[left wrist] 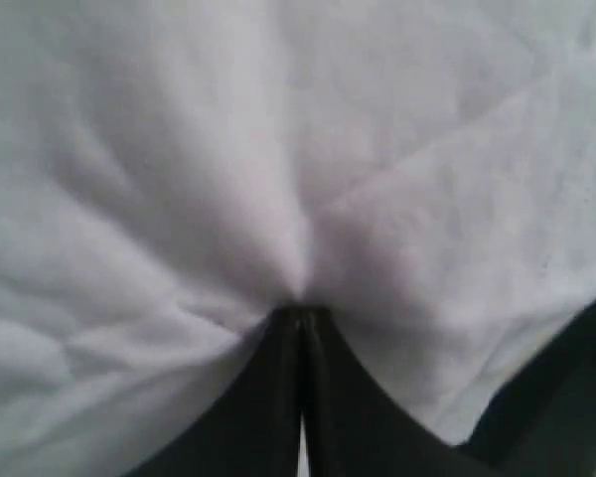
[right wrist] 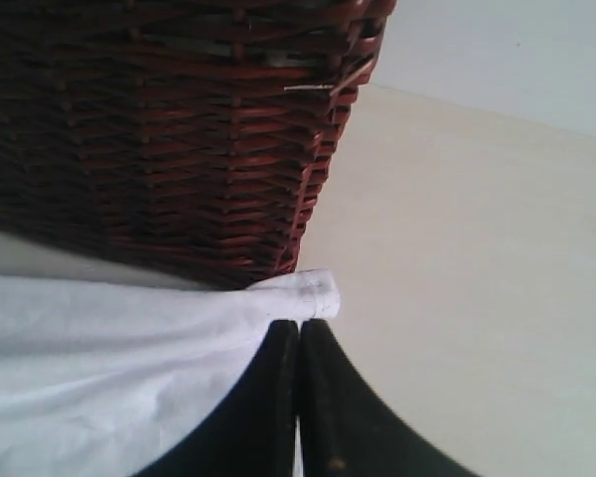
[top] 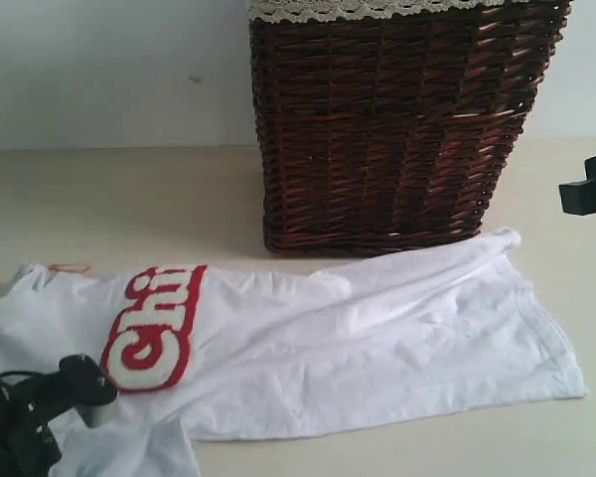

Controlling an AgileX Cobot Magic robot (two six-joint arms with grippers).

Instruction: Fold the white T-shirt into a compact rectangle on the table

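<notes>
The white T-shirt (top: 358, 338) lies stretched across the table (top: 129, 199), with its red-outlined lettering (top: 149, 333) toward the left end. My left gripper (top: 87, 388) sits over the shirt's near left part. In the left wrist view its jaws are pressed together (left wrist: 300, 310), and the cloth (left wrist: 278, 149) puckers into their tips. My right gripper (top: 576, 194) hangs at the right edge, apart from the shirt's far right corner (top: 505, 238). Its jaws are shut (right wrist: 298, 324) with nothing between them, and the shirt's hemmed corner (right wrist: 313, 293) shows just beyond the tips.
A tall dark red wicker basket (top: 387, 129) with white lace trim (top: 358, 8) stands behind the shirt's middle, almost touching its far edge. The basket (right wrist: 159, 129) stands well clear of the right gripper. Bare table (right wrist: 457, 248) lies to the right, and a pale wall (top: 109, 70) is behind.
</notes>
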